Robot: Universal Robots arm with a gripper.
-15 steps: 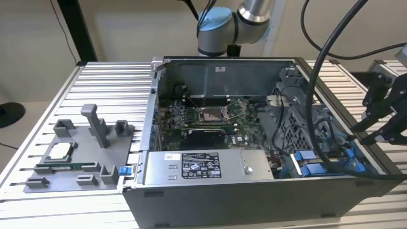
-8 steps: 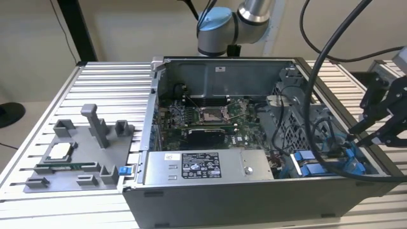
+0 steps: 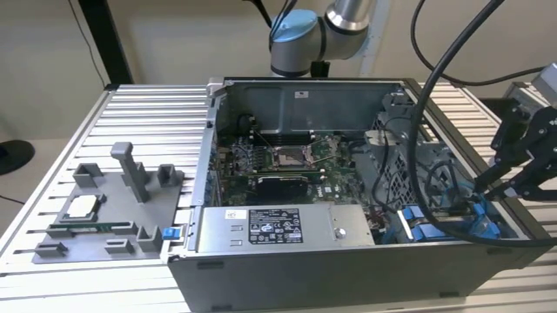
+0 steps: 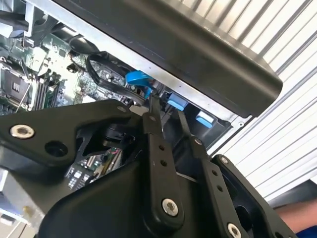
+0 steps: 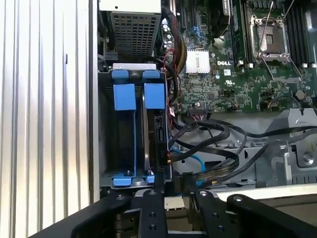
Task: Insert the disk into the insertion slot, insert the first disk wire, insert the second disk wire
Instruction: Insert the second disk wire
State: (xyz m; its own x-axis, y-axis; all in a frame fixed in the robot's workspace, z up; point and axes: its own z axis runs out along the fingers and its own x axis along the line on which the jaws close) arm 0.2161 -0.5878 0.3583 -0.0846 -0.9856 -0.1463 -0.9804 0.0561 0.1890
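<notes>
Blue-framed disk (image 5: 157, 130) sits on edge in the drive bay (image 5: 106, 148). Gripper (image 5: 173, 182) hovers near its connector end among black cables (image 5: 213, 131), fingers (image 5: 157, 208) slightly apart, clamping nothing visible.

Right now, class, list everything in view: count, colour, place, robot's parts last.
table: one, silver, under everything
computer case: one, grey, on the table
motherboard: one, green, inside the case
power-supply box: one, grey, in the case
blue frames: two, in the drive bay
disk: one, dark, in one blue frame
cables: several, black, beside the bay
parts tray: one, grey, exterior view's left
arm: one, silver, behind the case
gripper: one, black, at the drive bay
</notes>
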